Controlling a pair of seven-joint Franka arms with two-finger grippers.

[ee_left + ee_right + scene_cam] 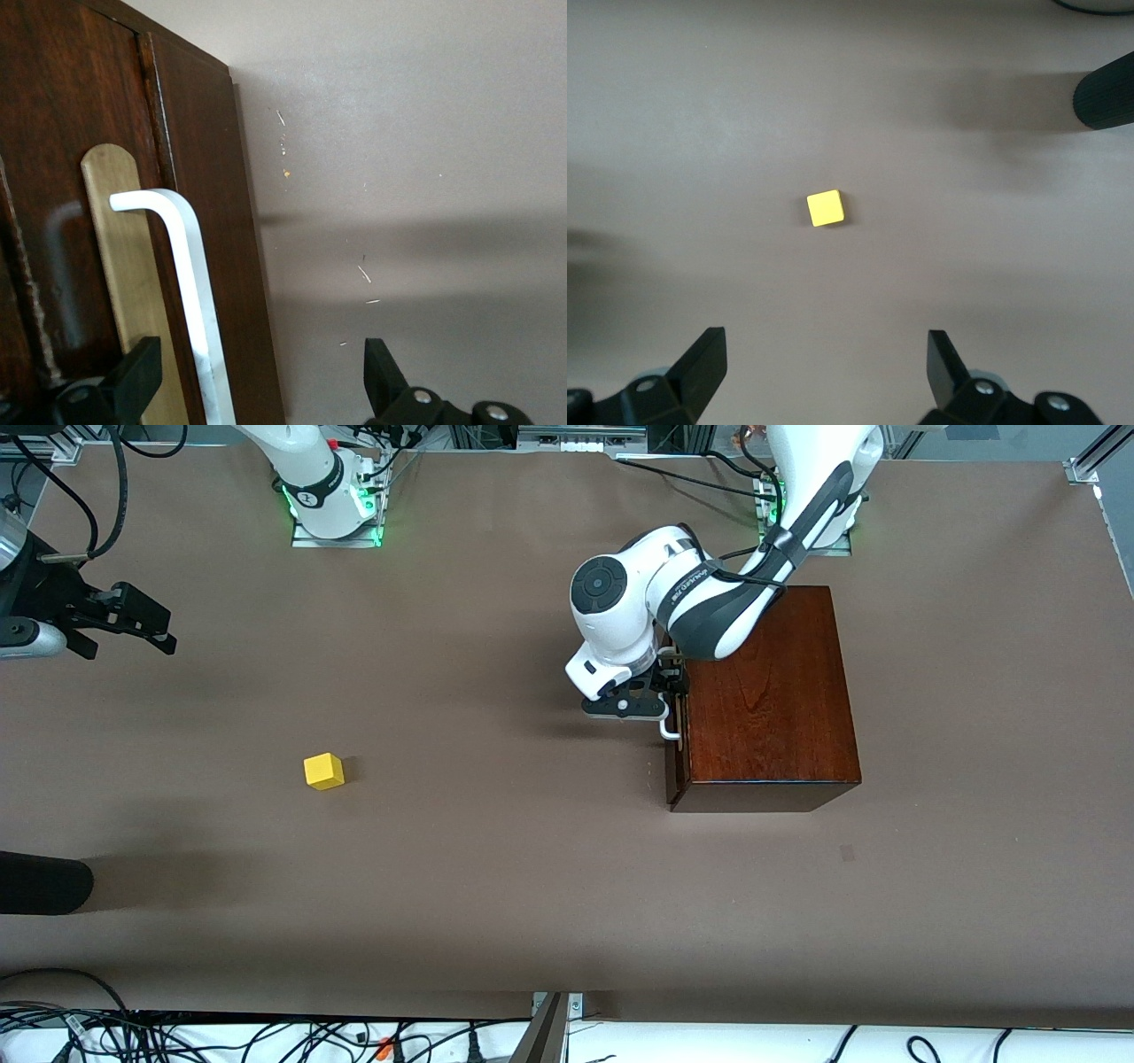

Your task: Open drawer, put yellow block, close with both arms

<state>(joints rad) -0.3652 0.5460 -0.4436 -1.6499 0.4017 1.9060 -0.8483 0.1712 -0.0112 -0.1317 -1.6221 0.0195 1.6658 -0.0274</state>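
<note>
The dark mahogany box (771,691) stands toward the left arm's end of the table. Its drawer (675,775) looks pushed in, with the white bar handle (670,731) on its front. My left gripper (671,684) is at the handle and open. In the left wrist view the handle (190,266) on the drawer front (53,115) lies between the spread fingers of the left gripper (261,359), not clamped. The yellow block (323,771) sits on the table toward the right arm's end. My right gripper (168,631) hangs open and empty, above the table. The right wrist view shows the block (825,208) ahead of the right gripper (826,354).
A black cylinder end (44,881) pokes in at the right arm's end, nearer the front camera than the block; it also shows in the right wrist view (1107,88). Cables lie along the table's near edge (266,1036). Brown tabletop (496,850) spreads between block and box.
</note>
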